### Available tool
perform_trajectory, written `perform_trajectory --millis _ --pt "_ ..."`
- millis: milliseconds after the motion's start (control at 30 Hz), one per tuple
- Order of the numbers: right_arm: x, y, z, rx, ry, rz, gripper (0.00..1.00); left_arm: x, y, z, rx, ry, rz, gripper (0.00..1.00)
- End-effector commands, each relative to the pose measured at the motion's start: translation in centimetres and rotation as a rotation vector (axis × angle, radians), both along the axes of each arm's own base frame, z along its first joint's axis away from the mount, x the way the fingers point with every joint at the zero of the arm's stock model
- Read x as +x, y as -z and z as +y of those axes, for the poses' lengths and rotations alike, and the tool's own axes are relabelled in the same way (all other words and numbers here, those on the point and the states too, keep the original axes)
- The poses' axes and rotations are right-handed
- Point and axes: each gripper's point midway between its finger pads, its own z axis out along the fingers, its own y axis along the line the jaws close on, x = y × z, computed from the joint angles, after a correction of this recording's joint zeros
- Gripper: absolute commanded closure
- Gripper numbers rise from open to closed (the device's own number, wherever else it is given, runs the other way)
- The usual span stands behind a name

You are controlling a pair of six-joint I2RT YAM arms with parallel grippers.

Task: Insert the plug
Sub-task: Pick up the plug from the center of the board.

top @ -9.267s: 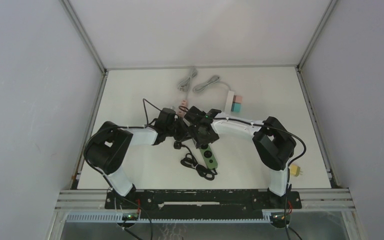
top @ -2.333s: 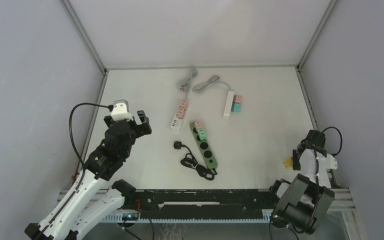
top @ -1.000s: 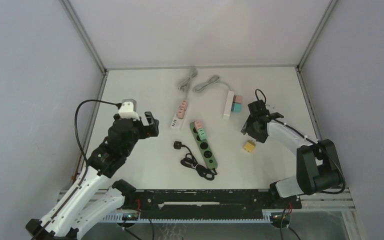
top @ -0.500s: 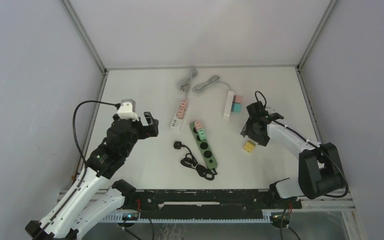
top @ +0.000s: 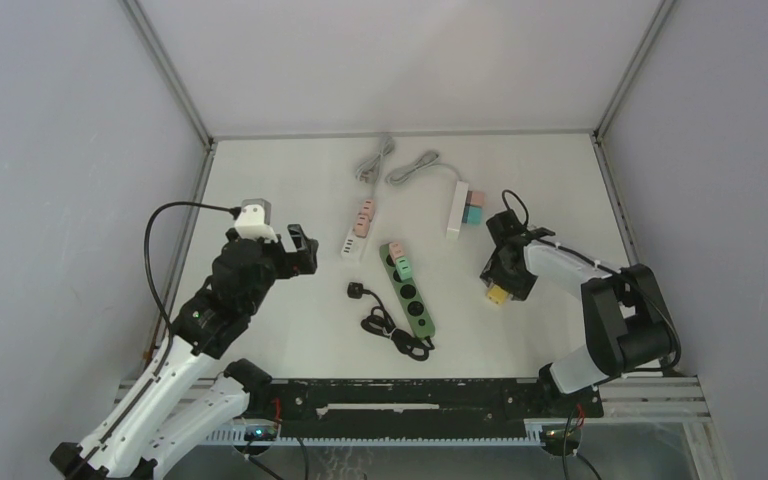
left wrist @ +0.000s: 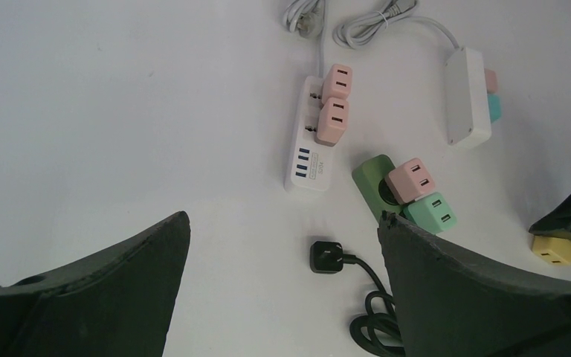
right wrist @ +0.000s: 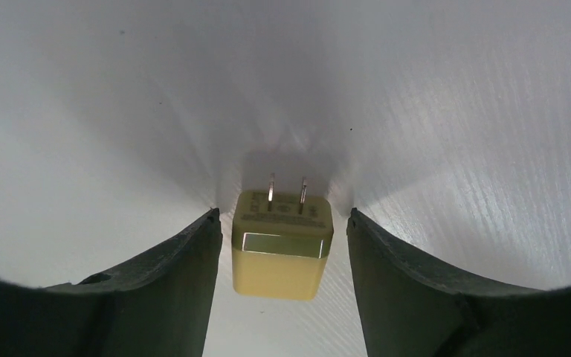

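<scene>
Right wrist camera, looking down: the yellow plug [right wrist: 281, 253] lies flat on the white table [top: 290, 180], its two prongs pointing to the top of the picture. The right gripper [right wrist: 282, 216] is lowered around it, jaws parted, with a thin gap showing on each side so neither finger [right wrist: 186, 275] grips it. From the top external view the plug sits right of centre, well apart from the green power strip [top: 412, 296]. That strip's far end carries a pink adapter [left wrist: 410, 178] and a mint adapter [left wrist: 431, 212], while round sockets show nearer along its length. A black plug [left wrist: 326, 256] lies unplugged just left of the strip, and its black cord [top: 397, 337] is coiled at the strip's near end. Farther back rest a white power strip [left wrist: 306, 149] holding two pink adapters and a second white strip [left wrist: 467, 97] with pink and teal adapters on its right side. Grey cables [top: 375, 160] are bunched near the back edge. The left gripper [left wrist: 282, 219] hangs raised over the table's left side, jaws spread wide and holding nothing.
</scene>
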Motion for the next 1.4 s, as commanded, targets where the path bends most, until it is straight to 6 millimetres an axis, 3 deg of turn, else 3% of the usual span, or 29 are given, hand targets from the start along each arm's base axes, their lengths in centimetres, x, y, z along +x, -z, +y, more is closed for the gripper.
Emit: perform_trajectory --millis 0,400,767,1000,1167,1233,1367 --pt "0.6 0.4 0.5 0.009 0.007 -0.025 0.31 0.0 0.0 -0.4 -0.026 0.010 -0.012 0.00" --pt "0.5 0.0 1.5 0.009 -0.066 -0.039 0.43 0.1 0.1 -0.7 -0.033 0.023 -0.003 0.00" --pt "1.0 -4.3 3.9 0.039 -0.272 -0.181 0.61 0.0 0.1 -1.8 -0.058 0.072 0.012 0.00" --pt "1.4 -8.7 7.3 0.050 -0.557 -0.320 0.64 -0.3 -0.4 -3.3 -0.122 0.126 0.036 0.00" --pt "0.5 -12.1 11.4 0.041 -0.900 -0.439 0.68 -1.0 -0.8 -5.5 -0.191 0.227 0.078 0.00" --pt "0.0 -13.4 13.0 0.044 -1.029 -0.500 0.77 -1.4 -0.9 -6.5 -0.219 0.270 0.096 0.00" --pt "-0.7 -15.9 15.4 0.056 -1.199 -0.601 0.78 -2.0 -1.2 -8.0 -0.257 0.341 0.130 0.00"
